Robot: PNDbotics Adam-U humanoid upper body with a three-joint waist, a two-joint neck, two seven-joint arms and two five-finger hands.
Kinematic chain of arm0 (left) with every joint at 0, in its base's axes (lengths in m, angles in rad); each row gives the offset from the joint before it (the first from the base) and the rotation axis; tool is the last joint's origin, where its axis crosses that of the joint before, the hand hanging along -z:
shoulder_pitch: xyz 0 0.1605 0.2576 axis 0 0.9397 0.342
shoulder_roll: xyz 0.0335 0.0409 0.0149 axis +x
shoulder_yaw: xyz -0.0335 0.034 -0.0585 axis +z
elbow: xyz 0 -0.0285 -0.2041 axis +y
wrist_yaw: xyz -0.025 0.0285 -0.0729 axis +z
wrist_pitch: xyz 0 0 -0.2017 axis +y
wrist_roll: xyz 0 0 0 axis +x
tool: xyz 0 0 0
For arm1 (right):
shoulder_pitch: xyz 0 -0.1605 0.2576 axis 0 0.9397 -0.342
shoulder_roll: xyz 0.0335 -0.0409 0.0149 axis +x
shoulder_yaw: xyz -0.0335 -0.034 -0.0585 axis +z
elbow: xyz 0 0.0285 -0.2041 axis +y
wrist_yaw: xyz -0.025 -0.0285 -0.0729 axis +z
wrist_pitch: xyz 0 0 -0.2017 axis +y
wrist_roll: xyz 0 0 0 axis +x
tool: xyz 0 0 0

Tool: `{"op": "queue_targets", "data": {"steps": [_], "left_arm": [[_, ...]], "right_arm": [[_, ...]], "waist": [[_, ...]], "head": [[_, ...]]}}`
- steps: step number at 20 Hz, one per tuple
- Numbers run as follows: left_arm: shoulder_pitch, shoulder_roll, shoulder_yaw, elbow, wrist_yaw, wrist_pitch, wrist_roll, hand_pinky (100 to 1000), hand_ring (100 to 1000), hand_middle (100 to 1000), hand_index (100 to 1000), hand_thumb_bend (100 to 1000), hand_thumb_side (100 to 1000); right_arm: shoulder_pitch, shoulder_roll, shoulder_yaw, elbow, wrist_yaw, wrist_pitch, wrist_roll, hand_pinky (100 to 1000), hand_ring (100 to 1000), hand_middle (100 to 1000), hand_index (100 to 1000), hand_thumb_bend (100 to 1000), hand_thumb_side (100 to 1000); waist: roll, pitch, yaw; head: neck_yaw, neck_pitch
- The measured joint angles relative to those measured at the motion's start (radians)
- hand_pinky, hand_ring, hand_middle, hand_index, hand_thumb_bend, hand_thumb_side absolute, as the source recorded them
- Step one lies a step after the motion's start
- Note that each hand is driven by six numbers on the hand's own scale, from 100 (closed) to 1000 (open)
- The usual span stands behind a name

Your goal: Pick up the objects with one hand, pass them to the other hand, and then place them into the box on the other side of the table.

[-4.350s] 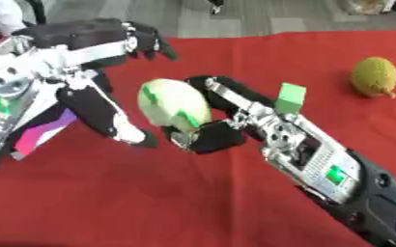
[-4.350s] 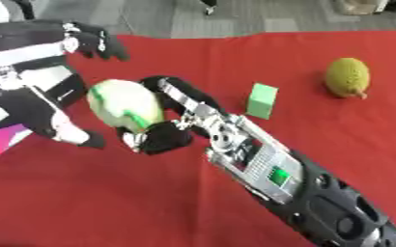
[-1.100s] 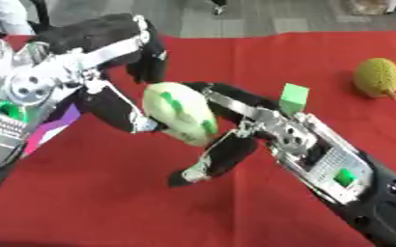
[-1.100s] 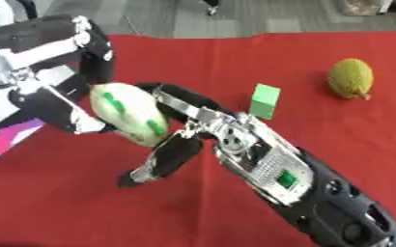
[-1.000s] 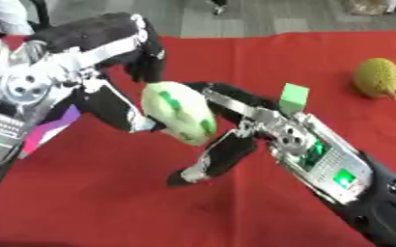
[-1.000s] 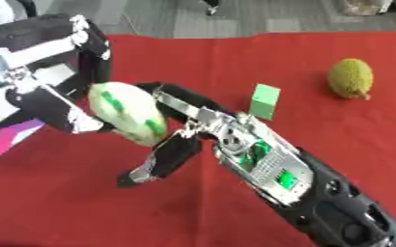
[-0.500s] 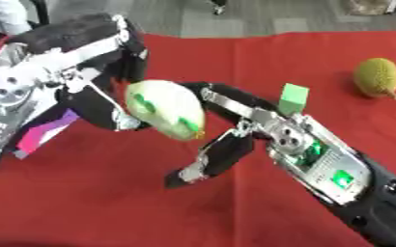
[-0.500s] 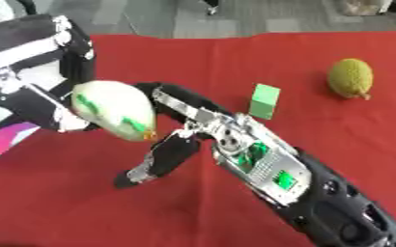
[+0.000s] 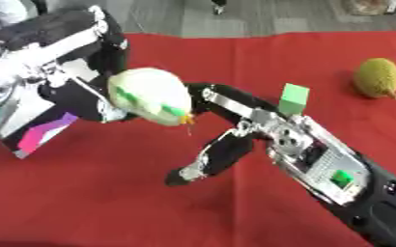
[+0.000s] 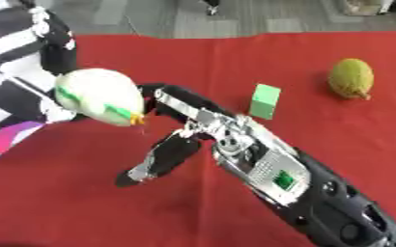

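The left hand point(image 9: 87, 99) curls round the pale green cabbage point(image 9: 149, 95); the right hand point(image 9: 222, 144) hangs spread; it looks light, smooth, best cupped around its middle.

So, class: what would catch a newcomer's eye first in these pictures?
First, the pale green-and-white round object held up at upper left in the robot's left hand. Beside it, the right hand hangs open at centre over the red tablecloth. A green block and a yellow-green bumpy fruit sit far right.

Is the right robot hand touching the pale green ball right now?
Apart. The left eye view shows the right robot hand spread open and the pale green ball held in the left.
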Motion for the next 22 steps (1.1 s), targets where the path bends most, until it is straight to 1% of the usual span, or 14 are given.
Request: {"op": "queue_targets", "data": {"steps": [6,7,14,18,22], "left_arm": [[0.066,0.062,0.05,0.0,-0.008,0.021,0.044,440,400,354,391,523,100],[0.079,0.075,0.059,0.0,-0.01,0.028,0.051,442,402,356,380,520,100],[0.185,0.174,0.133,0.003,-0.029,0.087,0.1,456,414,365,391,501,100],[0.223,0.213,0.176,0.045,-0.059,0.122,0.132,458,416,367,395,497,100],[0.229,0.22,0.2,0.131,-0.096,0.144,0.168,460,419,370,399,495,100]], "right_arm": [[0.001,-0.007,0.0,0.006,0.007,0.002,-0.001,863,831,870,907,790,192],[0.001,-0.007,0.0,0.006,0.008,0.002,-0.001,862,831,870,907,792,193],[0.001,-0.02,-0.002,0.006,0.008,0.001,-0.002,862,831,870,906,792,194],[0.0,-0.026,-0.009,-0.003,0.007,0.001,-0.002,862,831,869,905,794,195],[0.0,-0.032,-0.017,-0.023,0.002,0.006,-0.006,862,830,869,905,793,195]], "waist": [[0.0,0.0,0.001],[0.0,0.0,0.002],[0.0,0.0,0.004],[-0.002,0.0,0.006],[-0.007,0.001,0.005]], "head": [[0.004,0.0],[0.006,0.0],[0.038,0.0],[0.057,0.0],[0.078,0.0]]}}
